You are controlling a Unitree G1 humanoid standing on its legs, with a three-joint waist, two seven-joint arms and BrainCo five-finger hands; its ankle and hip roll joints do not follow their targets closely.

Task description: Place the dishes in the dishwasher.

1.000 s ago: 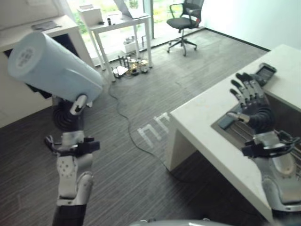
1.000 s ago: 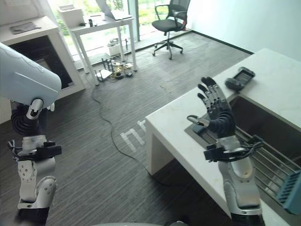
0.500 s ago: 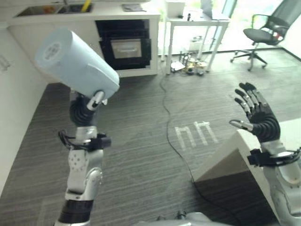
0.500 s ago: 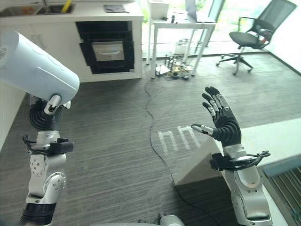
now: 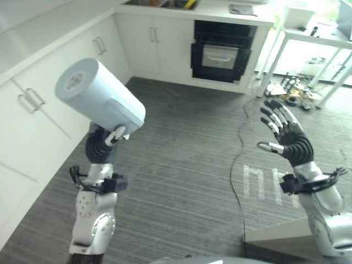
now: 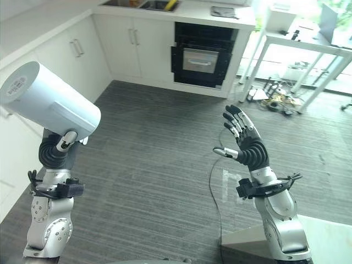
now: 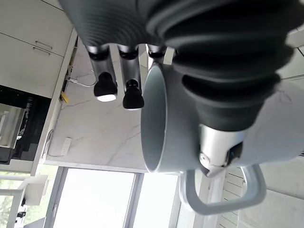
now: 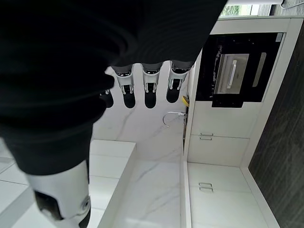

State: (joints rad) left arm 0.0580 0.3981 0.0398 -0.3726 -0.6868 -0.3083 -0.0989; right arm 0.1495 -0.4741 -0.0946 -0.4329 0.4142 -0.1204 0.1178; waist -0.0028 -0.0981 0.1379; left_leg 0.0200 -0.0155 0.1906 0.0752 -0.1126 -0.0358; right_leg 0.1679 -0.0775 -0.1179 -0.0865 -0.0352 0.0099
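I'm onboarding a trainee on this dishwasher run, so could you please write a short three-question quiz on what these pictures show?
1. True or false: the left hand is shut on the pale blue mug.
2. Multiple choice: how are the fingers of the right hand? A) curled round a plate B) straight and spread, holding nothing C) pinching a cloth
3. Fill in: the black built-in appliance stands under the ____ at the far side of the room.

Key
1. True: in the left wrist view the thumb and fingers curl round the mug, its handle sticking out.
2. B.
3. Countertop, with white cabinets beside the appliance.
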